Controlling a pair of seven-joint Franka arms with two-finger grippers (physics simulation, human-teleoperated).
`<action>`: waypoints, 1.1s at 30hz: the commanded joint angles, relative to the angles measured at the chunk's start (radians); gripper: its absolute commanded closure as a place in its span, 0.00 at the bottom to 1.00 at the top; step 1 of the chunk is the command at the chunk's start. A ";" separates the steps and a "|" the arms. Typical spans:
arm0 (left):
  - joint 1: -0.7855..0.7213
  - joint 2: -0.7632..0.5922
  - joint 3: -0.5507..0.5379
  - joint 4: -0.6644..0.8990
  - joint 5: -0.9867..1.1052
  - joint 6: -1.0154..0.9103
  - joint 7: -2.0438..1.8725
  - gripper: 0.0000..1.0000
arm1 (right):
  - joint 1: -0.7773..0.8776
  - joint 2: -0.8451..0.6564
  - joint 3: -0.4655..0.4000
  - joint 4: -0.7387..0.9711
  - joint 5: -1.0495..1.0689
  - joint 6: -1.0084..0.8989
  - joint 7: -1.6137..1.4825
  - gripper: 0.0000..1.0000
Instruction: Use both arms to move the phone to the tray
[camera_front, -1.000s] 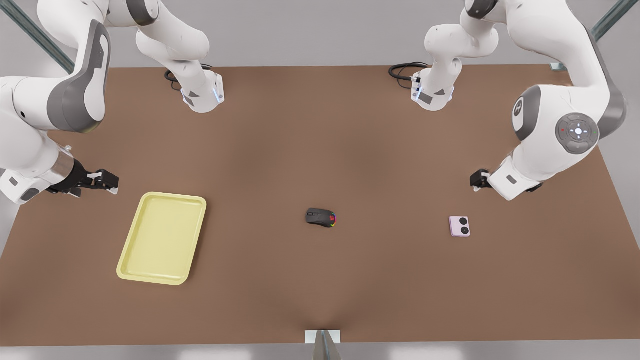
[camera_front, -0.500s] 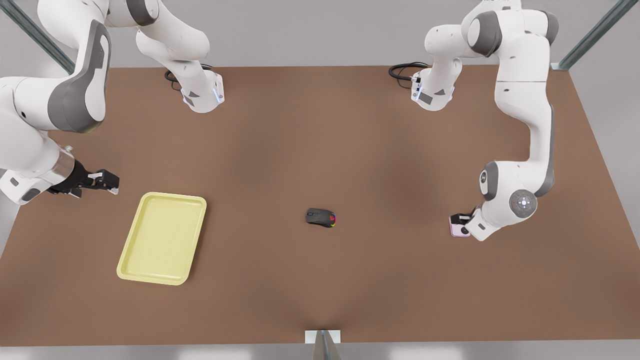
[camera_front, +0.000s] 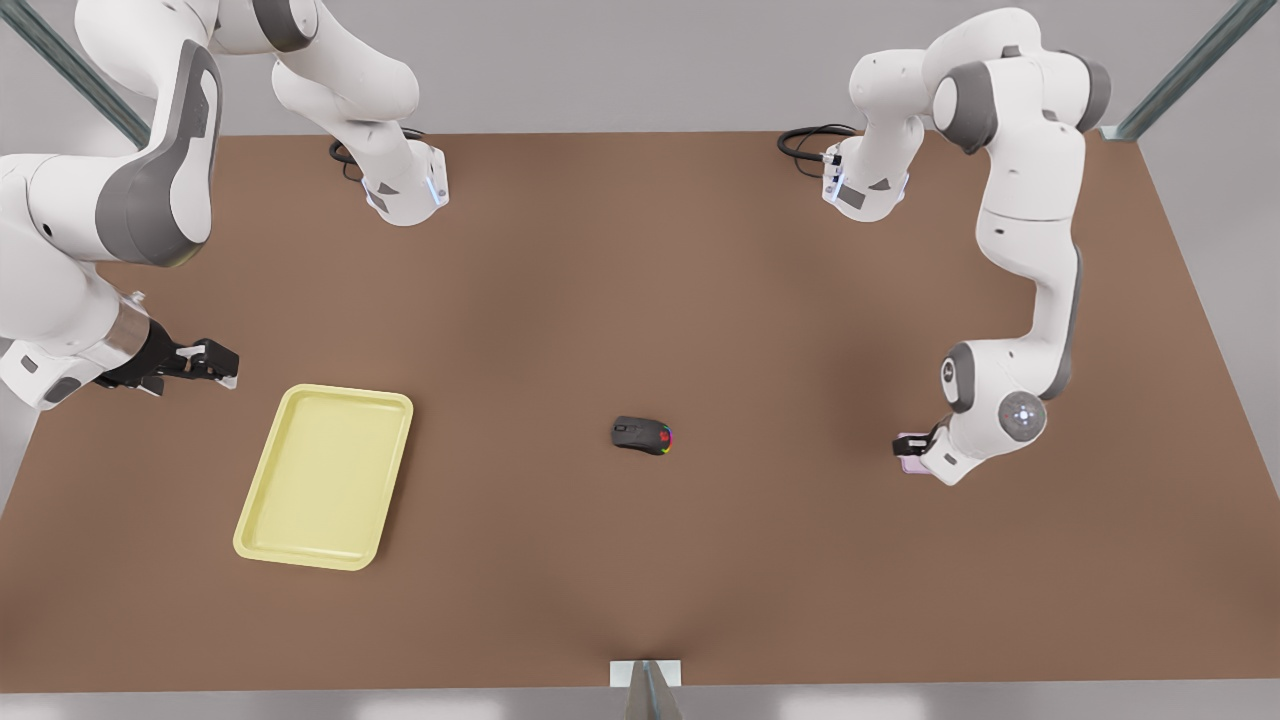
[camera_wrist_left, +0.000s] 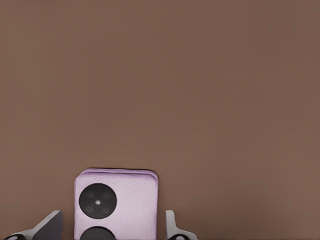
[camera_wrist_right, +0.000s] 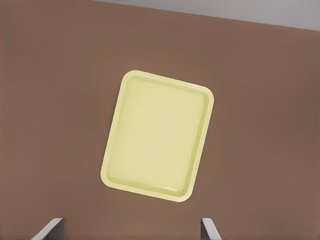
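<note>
The left gripper (camera_front: 908, 450) is straddling the phone (camera_wrist_left: 116, 202) on the table (camera_front: 640, 300) at the front view's right, fingers apart and clear of its sides, while the right gripper (camera_front: 205, 360) is waiting wide open near the tray (camera_front: 262, 505), well apart from it.

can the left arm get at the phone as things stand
Probably yes. The left gripper is already down at the phone, its open fingers straddling the sides with nothing between. The mouse lies well clear. The right gripper waits near the tray.

Brown table (camera_front: 640, 560), tray (camera_front: 325, 477), mouse (camera_front: 642, 435), phone (camera_front: 908, 463) on it
</note>
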 joint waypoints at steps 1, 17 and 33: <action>0.000 0.006 0.001 0.000 0.003 0.035 0.086 0.00 | 0.000 -0.001 0.000 0.000 0.001 0.000 -0.002 0.00; -0.001 0.012 -0.001 0.000 0.003 0.030 0.086 0.21 | 0.000 -0.001 0.000 0.000 0.001 0.000 -0.002 0.00; -0.468 0.054 -0.124 0.361 -0.008 -0.299 -0.756 0.26 | 0.000 -0.001 0.000 0.000 0.001 0.000 -0.003 0.00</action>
